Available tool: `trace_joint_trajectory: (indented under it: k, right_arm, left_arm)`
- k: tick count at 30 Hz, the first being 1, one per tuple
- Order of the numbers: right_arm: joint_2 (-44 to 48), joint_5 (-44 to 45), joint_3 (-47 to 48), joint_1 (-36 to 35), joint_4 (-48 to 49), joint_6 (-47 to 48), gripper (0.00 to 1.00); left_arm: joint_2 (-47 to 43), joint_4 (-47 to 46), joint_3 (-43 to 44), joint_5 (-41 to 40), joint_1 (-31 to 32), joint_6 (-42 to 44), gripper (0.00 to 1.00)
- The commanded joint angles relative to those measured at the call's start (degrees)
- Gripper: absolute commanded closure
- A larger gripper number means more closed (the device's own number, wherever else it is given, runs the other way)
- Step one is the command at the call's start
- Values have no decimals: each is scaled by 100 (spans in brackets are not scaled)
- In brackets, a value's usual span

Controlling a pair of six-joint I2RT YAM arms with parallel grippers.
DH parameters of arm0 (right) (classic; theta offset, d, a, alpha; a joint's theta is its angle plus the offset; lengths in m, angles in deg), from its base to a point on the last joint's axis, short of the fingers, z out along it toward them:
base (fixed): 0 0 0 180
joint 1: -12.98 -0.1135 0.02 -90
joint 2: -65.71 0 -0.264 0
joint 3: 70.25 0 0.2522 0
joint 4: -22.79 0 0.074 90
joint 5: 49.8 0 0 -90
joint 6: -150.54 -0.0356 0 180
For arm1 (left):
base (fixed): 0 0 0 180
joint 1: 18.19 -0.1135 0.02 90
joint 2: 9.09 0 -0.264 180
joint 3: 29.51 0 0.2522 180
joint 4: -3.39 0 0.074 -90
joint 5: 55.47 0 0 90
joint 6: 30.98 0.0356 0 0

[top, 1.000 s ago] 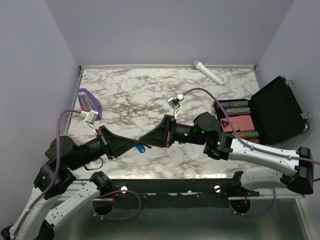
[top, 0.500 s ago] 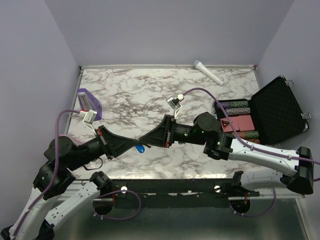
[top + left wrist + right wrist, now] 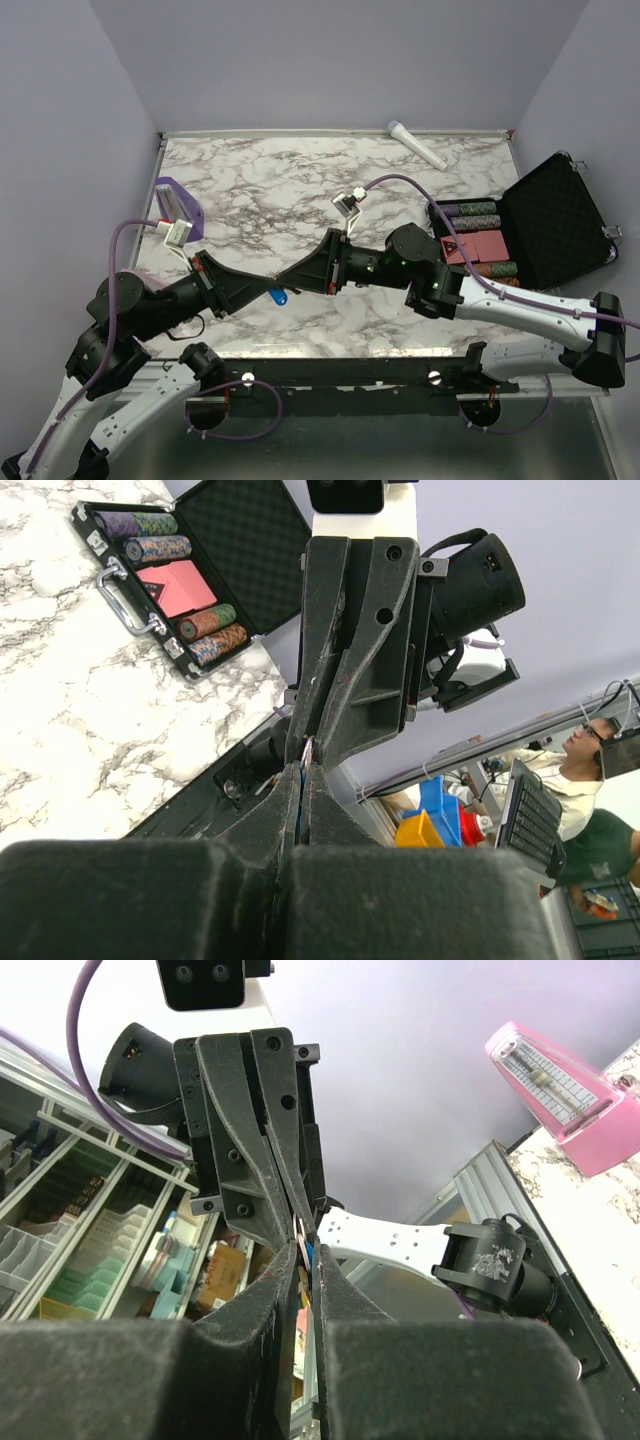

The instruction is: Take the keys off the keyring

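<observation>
Both grippers meet tip to tip above the front middle of the marble table. My left gripper is shut on the blue tag of the keyring. The tag shows as a blue sliver between the left gripper's fingers. My right gripper faces it, and its jaws are closed on a thin silver piece, the key or the ring. I cannot tell which. The blue tag lies right beside it, at the tips of the right gripper.
An open black case with chip stacks and a red card box lies at the right, also in the left wrist view. A purple wedge block stands at the left edge. A white cylinder lies at the back.
Both grippers have stayed in place. The left one is still shut, and the right one has closed further.
</observation>
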Motion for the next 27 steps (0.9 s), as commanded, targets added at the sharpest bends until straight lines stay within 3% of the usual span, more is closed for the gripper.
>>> trace_joint_trajectory:
  k: [1, 6, 10, 12, 14, 17, 20, 22, 27]
  right_arm:
    - [-152, -130, 161, -142, -70, 98, 86]
    - [-134, -130, 153, -151, -78, 134, 99]
    - [-117, -95, 109, -151, -175, 195, 99]
    - [-82, -69, 109, -151, -271, 204, 99]
    - [-21, -16, 109, -151, -368, 221, 99]
    - [128, 106, 170, -160, -658, 318, 99]
    - [261, 378, 362, -151, -1262, 502, 99]
    - [331, 677, 556, -160, -1921, 608, 99]
    - [472, 1109, 715, -151, -2969, 573, 99]
  left_arm:
    - [73, -199, 71, -101, 9, 50, 100]
    - [81, -199, 79, -66, 9, 59, 100]
    - [116, -76, 141, -40, 9, 147, 99]
    - [134, -6, 176, -13, 9, 199, 94]
    - [195, 82, 255, -4, 18, 287, 78]
    - [248, 424, 518, -118, 9, 506, 38]
    - [345, 889, 930, -381, 9, 770, 11]
    - [397, 1136, 1186, -557, 18, 920, 6]
    - [442, 1374, 1433, -795, 9, 1113, 5]
